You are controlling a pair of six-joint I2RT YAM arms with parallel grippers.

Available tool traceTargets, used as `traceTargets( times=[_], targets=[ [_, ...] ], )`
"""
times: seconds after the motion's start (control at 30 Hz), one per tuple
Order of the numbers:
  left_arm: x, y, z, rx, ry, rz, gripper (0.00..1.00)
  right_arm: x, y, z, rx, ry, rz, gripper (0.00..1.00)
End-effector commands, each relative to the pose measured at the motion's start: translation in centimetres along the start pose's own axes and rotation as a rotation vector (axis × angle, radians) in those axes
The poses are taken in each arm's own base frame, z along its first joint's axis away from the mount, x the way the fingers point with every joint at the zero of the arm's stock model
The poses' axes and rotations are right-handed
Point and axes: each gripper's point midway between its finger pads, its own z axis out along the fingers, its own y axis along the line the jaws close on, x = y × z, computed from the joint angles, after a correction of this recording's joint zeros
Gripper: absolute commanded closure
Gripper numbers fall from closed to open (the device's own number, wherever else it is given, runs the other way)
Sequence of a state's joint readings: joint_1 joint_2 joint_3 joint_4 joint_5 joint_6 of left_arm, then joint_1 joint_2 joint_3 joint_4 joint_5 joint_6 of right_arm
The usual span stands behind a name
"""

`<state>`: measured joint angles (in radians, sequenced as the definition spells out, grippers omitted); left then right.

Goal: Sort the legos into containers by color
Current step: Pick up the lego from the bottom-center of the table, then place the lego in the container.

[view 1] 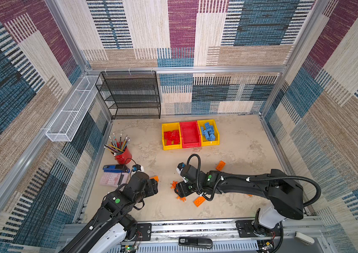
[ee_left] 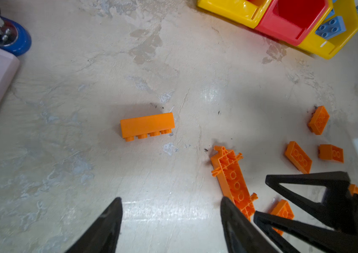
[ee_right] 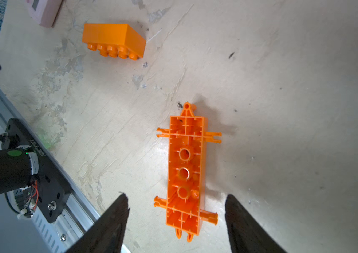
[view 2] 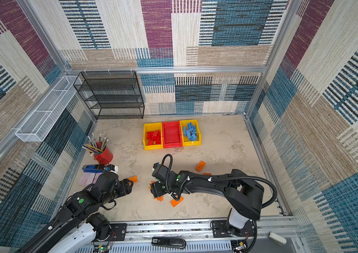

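Observation:
Three joined containers stand at the back: a yellow bin (view 1: 171, 147) with red legos (view 1: 171, 137), a red bin (view 1: 190, 133) with a bare floor, and a yellow bin (view 1: 212, 142) with blue legos (view 1: 208, 131). Orange legos lie loose on the table (view 1: 220, 165) (view 1: 199, 201). My right gripper (ee_right: 177, 196) is open, its fingers on either side of the long orange holed plate (ee_right: 185, 170) without touching it. My left gripper (ee_left: 171, 199) is open and empty, short of an orange brick (ee_left: 147, 126) lying on its side. Several more orange bricks (ee_left: 298, 156) lie past the plate (ee_left: 232, 181).
A red pencil cup (view 1: 123, 154), a blue stapler (view 1: 114, 169) and a pink calculator (view 1: 113, 179) sit by the left wall beside my left arm. A black mesh shelf (view 1: 129, 96) and a white wire basket (view 1: 70, 114) stand at the back left.

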<state>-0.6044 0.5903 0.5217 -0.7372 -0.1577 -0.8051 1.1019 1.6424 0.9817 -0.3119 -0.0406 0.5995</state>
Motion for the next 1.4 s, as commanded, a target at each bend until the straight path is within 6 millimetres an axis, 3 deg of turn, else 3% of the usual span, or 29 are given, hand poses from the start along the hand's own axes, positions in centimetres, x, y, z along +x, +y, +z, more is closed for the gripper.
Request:
traceTargets(
  times=[0.0,0.27,0.57,0.67,0.8,0.87,1.1,1.37],
  targets=[
    [0.5,0.8,0.0,-0.014,-0.002,-0.041,0.29,-0.2,-0.1,0.4,0.039,-0.022,0.016,0.29],
    [0.5,1.7,-0.7,-0.019,-0.037,-0.056,0.29,0.6,0.0,3.0,0.137,0.031,-0.018,0.34],
    [0.4,1.6,-0.7,-0.021,-0.042,-0.046,0.29,0.9,-2.6,3.9,0.281,0.047,-0.038,0.4],
    [0.1,1.5,-0.8,-0.015,-0.049,-0.04,0.28,1.2,-2.7,4.4,0.287,0.063,-0.044,0.48],
    [-0.1,1.4,-0.8,-0.018,-0.054,-0.035,0.28,0.9,-2.5,4.1,0.293,0.062,-0.047,0.69],
    [-0.2,1.2,-0.8,-0.014,-0.057,-0.032,0.28,0.4,-2.4,3.6,0.292,0.044,-0.05,0.7],
    [-1.8,-1.3,-1.2,0.024,-0.042,0.05,0.21,-3.7,-5.1,0.4,0.339,-0.039,-0.034,0.72],
    [-4.9,-5.9,-0.6,0.067,-0.022,0.152,0.01,-13.4,-9.7,-4.0,0.37,-0.202,-0.012,0.71]
  ],
)
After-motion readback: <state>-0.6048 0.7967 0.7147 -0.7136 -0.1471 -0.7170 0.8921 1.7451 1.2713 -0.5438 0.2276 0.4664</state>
